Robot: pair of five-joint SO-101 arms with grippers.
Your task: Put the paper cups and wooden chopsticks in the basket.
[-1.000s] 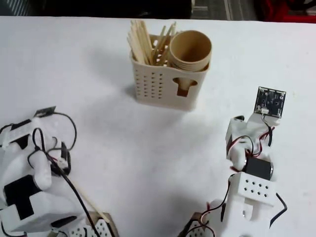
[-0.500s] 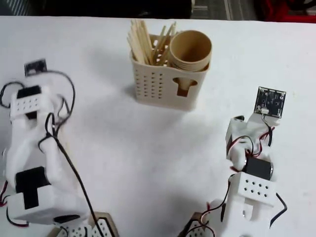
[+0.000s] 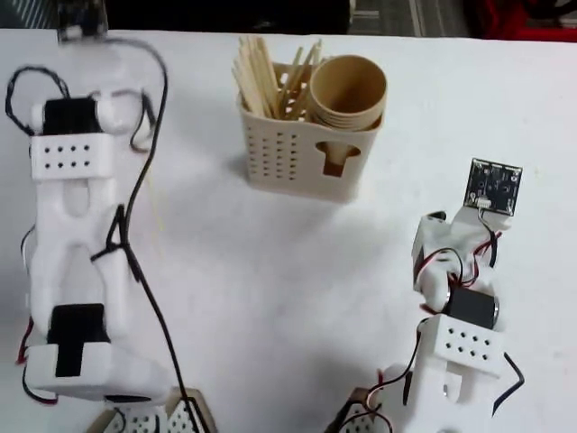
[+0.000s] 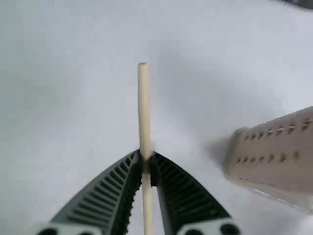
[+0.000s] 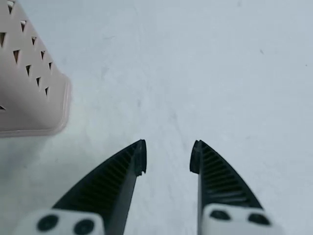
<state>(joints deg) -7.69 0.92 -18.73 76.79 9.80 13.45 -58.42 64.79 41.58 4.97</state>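
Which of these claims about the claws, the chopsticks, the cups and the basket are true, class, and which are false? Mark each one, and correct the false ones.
1. The left claw is shut on a wooden chopstick. True.
2. The right claw is shut. False: it is open, with nothing between its fingers.
3. The stack of paper cups stands in the basket. True.
4. The basket lies tipped on its side. False: it stands upright on the table.
5. The basket holds cups alone. False: a bundle of chopsticks stands in it beside the cups.
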